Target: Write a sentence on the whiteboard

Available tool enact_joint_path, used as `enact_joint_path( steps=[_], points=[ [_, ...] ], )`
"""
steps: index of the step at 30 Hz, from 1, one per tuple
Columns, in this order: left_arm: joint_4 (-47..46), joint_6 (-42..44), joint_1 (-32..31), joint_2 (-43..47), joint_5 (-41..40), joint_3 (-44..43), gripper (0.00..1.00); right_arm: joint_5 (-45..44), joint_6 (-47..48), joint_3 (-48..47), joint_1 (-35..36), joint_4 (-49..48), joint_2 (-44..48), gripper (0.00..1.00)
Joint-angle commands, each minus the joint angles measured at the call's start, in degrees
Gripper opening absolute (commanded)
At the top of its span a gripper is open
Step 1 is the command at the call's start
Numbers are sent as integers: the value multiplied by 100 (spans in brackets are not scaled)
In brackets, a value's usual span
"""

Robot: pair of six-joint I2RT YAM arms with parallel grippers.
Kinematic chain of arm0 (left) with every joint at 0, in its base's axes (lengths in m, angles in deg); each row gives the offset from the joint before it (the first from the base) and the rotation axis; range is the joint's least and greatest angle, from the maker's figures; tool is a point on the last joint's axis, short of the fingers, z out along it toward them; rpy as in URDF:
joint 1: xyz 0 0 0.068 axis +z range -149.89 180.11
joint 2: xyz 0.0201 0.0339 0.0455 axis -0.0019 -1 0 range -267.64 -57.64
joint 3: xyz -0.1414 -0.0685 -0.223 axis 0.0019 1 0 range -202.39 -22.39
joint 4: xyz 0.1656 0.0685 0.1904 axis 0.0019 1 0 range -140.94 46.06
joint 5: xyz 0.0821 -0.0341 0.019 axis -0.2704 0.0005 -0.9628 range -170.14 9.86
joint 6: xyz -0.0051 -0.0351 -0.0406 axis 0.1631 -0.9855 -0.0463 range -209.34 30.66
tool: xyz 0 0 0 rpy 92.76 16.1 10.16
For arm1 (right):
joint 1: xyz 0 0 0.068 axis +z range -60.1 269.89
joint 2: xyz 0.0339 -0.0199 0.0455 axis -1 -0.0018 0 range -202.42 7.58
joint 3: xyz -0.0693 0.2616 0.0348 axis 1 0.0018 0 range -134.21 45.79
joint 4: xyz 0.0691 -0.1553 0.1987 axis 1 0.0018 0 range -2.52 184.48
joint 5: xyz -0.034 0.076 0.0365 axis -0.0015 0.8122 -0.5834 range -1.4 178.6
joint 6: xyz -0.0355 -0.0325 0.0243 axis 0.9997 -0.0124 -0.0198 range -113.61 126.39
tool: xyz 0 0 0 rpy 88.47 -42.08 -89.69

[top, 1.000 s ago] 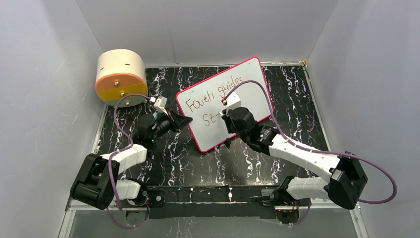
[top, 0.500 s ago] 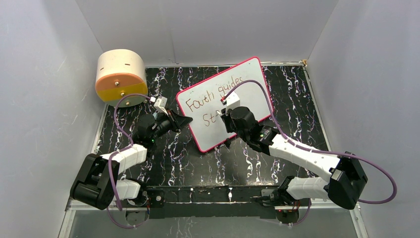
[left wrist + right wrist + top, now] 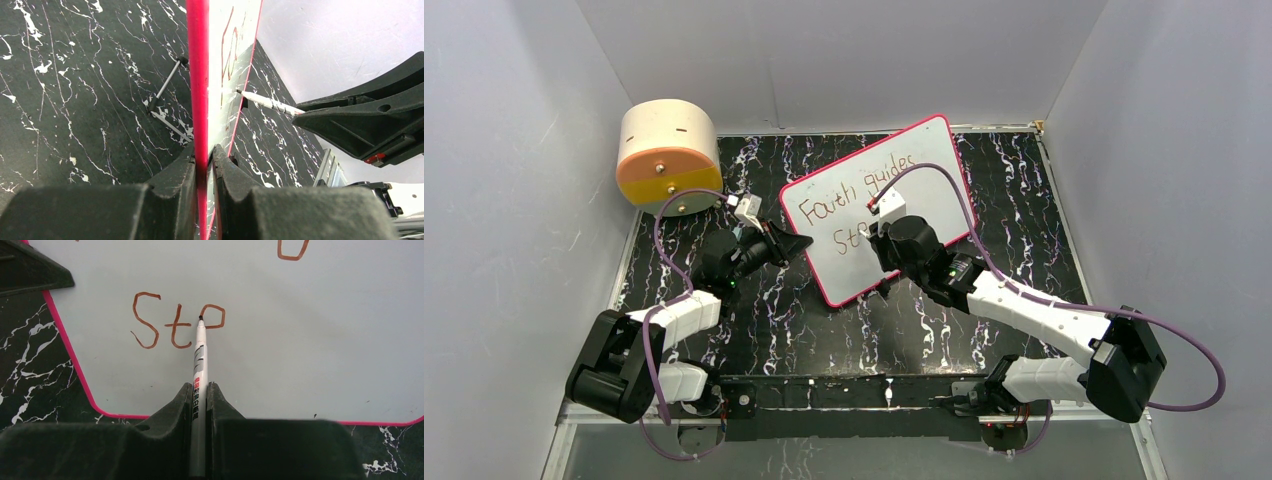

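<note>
Marker (image 3: 199, 365) moved rightward, "St" now "Sto"-like, whiteboard (image 3: 300, 340) reads "Faith guides"

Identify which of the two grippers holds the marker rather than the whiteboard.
The right gripper: its jaws clamp the marker. The left gripper instead pinches the pink edge of the whiteboard.

We are looking at two arms, the left arm (image 3: 674, 318) and the right arm (image 3: 1034, 315), each wearing white shells between bulky black joints. A purple cable (image 3: 657, 230) is looping along each one to a small white block (image 3: 747, 210) at the wrist, and the fingers (image 3: 170, 430) are showing matte black and wedge-shaped.
</note>
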Motion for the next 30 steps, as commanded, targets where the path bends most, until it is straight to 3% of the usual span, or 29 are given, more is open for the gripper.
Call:
enact_joint_path(
  steps=[1, 18, 30],
  points=[
    [223, 187, -69, 40, -55, -114, 0, 104, -66, -9, -29, 303, 63, 0],
    [242, 179, -69, 50, -37, -132, 0, -372, -66, 70, -29, 660, 114, 0],
    [276, 179, -69, 61, -37, -127, 0, -625, -104, 148, -32, 261, 240, 0]
  ],
)
